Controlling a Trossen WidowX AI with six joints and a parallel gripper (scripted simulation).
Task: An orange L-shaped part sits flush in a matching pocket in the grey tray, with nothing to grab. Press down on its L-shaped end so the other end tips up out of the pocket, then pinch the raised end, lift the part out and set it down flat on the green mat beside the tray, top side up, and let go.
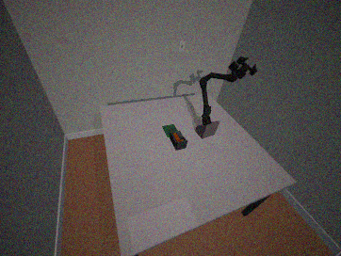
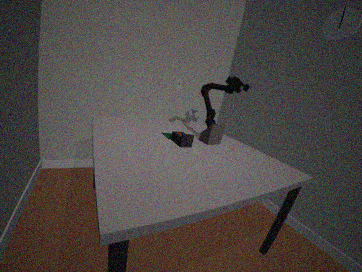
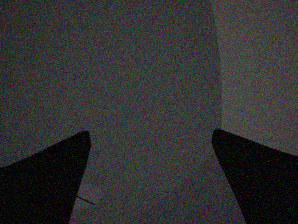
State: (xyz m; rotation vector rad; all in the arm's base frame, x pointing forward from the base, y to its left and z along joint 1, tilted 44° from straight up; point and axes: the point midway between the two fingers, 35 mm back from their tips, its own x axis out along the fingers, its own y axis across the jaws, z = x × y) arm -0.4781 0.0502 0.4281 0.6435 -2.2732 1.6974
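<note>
The orange L-shaped part [image 1: 176,137] [image 2: 178,134] lies in its pocket in the dark grey tray [image 1: 180,143] [image 2: 184,141] near the middle back of the white table. The green mat [image 1: 169,128] [image 2: 166,134] lies right beside the tray, on its far side. My gripper [image 1: 248,69] [image 2: 242,86] is high in the air at the back right, far from the tray and beyond the table edge, pointing toward the dark wall. Its fingers stand wide open with nothing between them. In the wrist view both dark fingers frame the grey wall; the tray is not in that view.
The arm's base [image 1: 206,128] [image 2: 211,135] stands on the white table [image 1: 188,188] [image 2: 165,185] just right of the tray. Walls close in behind and to the right.
</note>
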